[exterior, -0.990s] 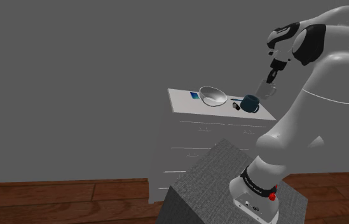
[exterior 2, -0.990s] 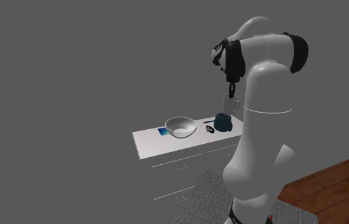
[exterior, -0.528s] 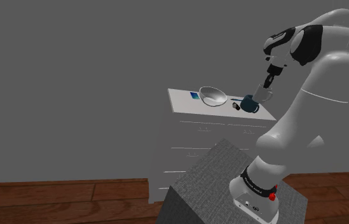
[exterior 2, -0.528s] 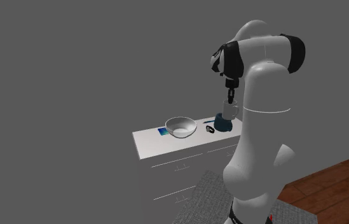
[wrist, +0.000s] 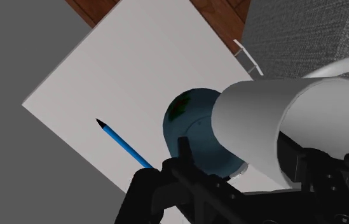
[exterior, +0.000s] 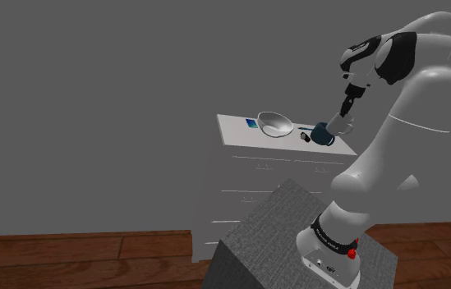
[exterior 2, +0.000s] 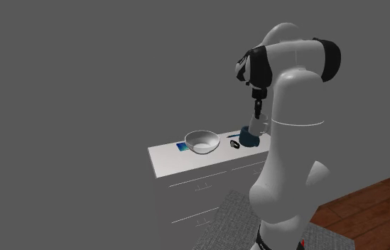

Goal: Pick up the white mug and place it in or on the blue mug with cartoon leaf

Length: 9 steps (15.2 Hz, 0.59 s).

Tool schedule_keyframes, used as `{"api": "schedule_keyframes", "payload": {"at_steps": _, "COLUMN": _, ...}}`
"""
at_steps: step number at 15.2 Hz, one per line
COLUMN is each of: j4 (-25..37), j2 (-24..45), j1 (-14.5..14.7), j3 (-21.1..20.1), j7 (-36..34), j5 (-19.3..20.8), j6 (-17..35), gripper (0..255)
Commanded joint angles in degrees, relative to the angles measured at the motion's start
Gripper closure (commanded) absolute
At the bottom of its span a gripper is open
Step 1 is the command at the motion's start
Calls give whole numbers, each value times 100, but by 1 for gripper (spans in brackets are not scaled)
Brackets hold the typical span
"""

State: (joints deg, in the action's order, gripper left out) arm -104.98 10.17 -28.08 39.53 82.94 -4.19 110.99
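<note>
So the white cylindrical mug [exterior: 342,123] sits lower than a second ago, apparently touching the dark blue mug [exterior: 323,134] right of centre. The black gripper [exterior: 347,105] clamps it, so release looks close.

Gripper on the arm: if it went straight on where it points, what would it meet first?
Probably the dark blue mug: the white mug held in the black gripper hangs over its opening, though the gap is unclear.

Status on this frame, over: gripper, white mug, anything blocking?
Gripper shut on white mug. Mug tilted over blue mug, contact unclear, not yet released. Blue pen beside it, clear of the drop.
</note>
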Motion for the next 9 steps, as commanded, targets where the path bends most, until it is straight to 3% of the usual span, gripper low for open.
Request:
{"api": "schedule_keyframes", "payload": {"at_steps": 1, "j4": -1, "j2": 1, "j1": 0, "j3": -1, "j7": 0, "j5": 0, "j6": 1, "gripper": 0}}
{"api": "schedule_keyframes", "payload": {"at_steps": 4, "j4": -3, "j2": 1, "j1": 1, "j3": -1, "j7": -2, "j5": 0, "j6": 2, "gripper": 0}}
{"api": "schedule_keyframes", "payload": {"at_steps": 9, "j4": 618, "j2": -108, "j1": 17, "j3": 18, "j7": -61, "j5": 85, "j6": -702, "gripper": 0}}
